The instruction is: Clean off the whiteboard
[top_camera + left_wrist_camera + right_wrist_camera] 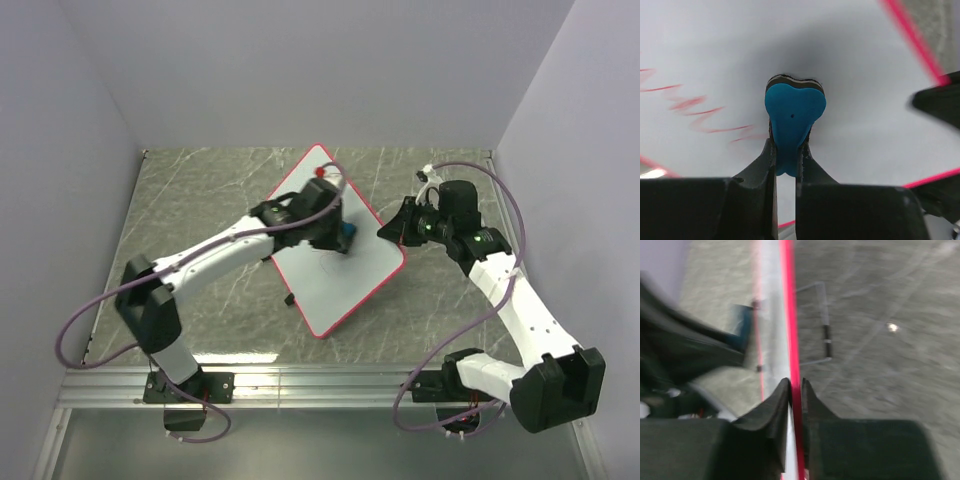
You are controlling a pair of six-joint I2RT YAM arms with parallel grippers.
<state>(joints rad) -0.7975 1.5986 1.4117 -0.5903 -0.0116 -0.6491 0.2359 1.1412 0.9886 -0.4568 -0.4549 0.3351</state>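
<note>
While my right end effector clamps narrow on the pink-red frame of the whiteboard, my left end effector grips the blue eraser by its lower end, jaws drawn in tight on either side of it. The whiteboard sits diagonally at the centre of the top view, its right side raised off the grey marbled counter. My right arm's hold is at its right-hand corner and the eraser is over its upper middle. In the left wrist view, the eraser's felt end faces the white surface, at or very near it; whether it presses I cannot tell. Red scribbles run across the left of that frame, beside the eraser and not under it. I judge the wiping step to be in hand, with part of the writing left to clear. The next move, as I read it, calls for a sweep of the eraser toward the left of the left wrist frame, across those strokes. It needs even downward pressure and a firm right hold, so the board does not slide or pivot.
</note>
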